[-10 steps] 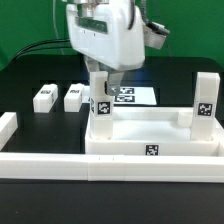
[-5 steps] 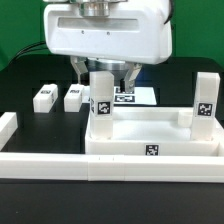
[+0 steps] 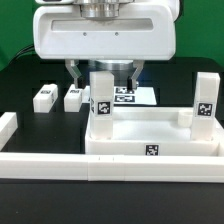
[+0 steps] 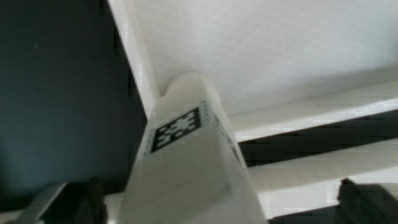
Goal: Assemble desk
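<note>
The white desk top lies near the front with its rim up. Two tagged legs stand upright in its corner sockets: one on the exterior view's left, one on its right. Two more legs lie loose on the black table. My gripper hangs open over the left upright leg, its dark fingers either side of the leg's top and apart from it. In the wrist view the leg rises between the fingertips of the gripper, with the desk top behind.
A low white border wall runs along the front, with another piece at the exterior view's left. The marker board lies flat behind the desk top. Cables trail at the back left.
The gripper has stayed over the left upright leg, looms larger in the exterior view, and its jaws have spread slightly. The leg stays standing in its socket.
</note>
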Robot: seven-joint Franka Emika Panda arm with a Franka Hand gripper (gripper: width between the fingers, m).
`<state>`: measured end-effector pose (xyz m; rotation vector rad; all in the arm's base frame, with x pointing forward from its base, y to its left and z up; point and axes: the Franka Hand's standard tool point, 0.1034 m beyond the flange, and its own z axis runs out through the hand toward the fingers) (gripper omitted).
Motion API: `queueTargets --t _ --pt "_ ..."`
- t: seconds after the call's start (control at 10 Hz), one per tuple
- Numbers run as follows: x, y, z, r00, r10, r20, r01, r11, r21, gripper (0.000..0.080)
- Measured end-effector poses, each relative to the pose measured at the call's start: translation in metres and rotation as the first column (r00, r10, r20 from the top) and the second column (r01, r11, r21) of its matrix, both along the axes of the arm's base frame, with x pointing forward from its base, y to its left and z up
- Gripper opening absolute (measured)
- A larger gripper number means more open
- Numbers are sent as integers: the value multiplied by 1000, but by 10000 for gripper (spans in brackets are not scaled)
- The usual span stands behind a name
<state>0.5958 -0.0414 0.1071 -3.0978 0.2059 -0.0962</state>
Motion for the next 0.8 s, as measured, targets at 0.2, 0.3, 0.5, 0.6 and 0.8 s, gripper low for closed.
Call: queueTargets --t 0.2,0.3,0.5,0.6,0.8 --pt "0 -3 0 995 99 1 -99 995 -11 649" --pt "-1 -4 0 983 186 0 -186 982 -20 649" --pt "-1 -5 -1 955 298 -2 -298 954 -31 645" --pt "-2 -6 -1 948 320 -4 -320 947 -35 645" --pt "-2 -6 -1 950 314 -4 -313 949 -35 306"
